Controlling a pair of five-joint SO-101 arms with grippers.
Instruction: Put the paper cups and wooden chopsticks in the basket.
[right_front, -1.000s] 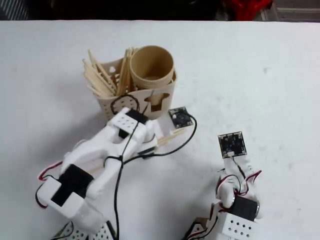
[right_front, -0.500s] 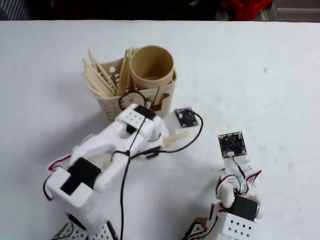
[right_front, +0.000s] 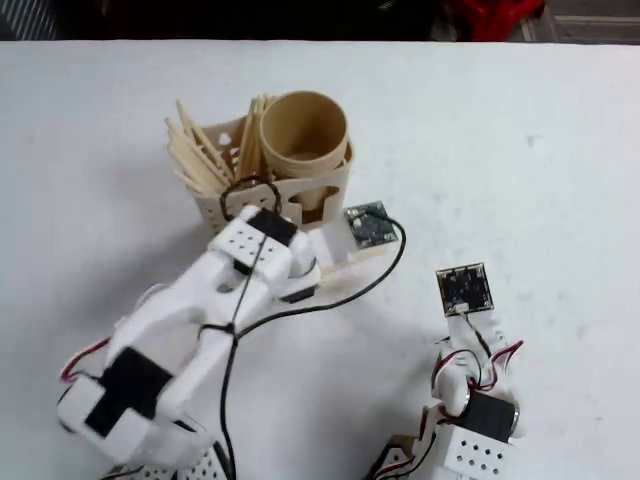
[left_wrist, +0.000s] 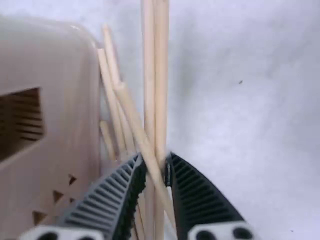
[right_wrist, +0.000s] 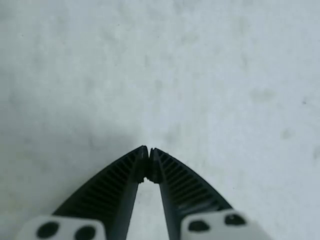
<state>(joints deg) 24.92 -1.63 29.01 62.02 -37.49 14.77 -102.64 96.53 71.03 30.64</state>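
A beige perforated basket (right_front: 240, 215) stands at the table's left centre. It holds a paper cup (right_front: 303, 130) and several wooden chopsticks (right_front: 205, 155) leaning in its left half. My left gripper (right_front: 340, 250) is against the basket's front right corner. It is shut on a small bundle of chopsticks (left_wrist: 155, 75), clamped between its black fingers (left_wrist: 120, 195), with the basket wall (left_wrist: 50, 100) right beside them. At the table's near right my right gripper (right_wrist: 148, 155) hangs shut over bare tabletop, holding nothing.
The white table (right_front: 520, 150) stretches free to the right of and behind the basket. The right arm (right_front: 470, 400) sits folded at the near right edge. A black cable (right_front: 300, 310) loops off the left arm.
The left arm has shifted only slightly, its gripper staying near the basket's front right corner. The right arm has stayed still.
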